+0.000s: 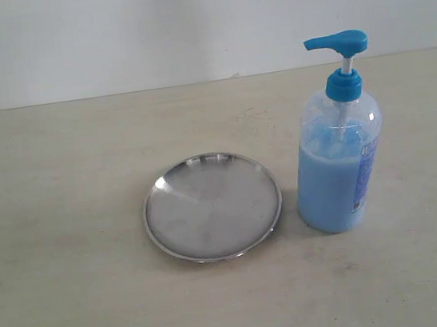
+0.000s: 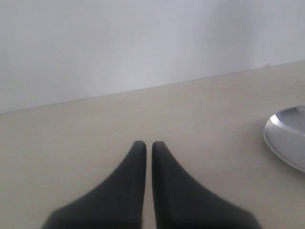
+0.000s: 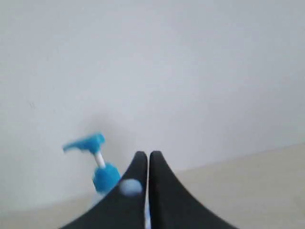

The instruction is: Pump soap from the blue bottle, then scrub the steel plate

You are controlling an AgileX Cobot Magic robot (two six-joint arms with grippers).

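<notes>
— Two things stand on the table [image 1: 77, 311]: the steel plate [image 1: 212, 206] near the middle, and the blue bottle [image 1: 338, 156] upright at its three o'clock, just beside the rim with a sliver of table between.
— And the arms?
— Neither shows in the exterior view. The left gripper [image 2: 148, 145] has its fingers drawn to a thin slit, holding nothing. The right gripper [image 3: 147, 155] is the same.
— How will the bottle handle?
— Soap [image 1: 331, 193] fills roughly two thirds, so I'd judge it bottom-heavy and steady, though the clear wall looks slick and may give under a squeeze. Press straight down on the pump head [image 1: 337, 41]; its spout points to nine o'clock, the plate's side.
— The plate?
— Stiff, light and shiny, so it will likely skate when scrubbed. Pin it at the raised rim.
</notes>
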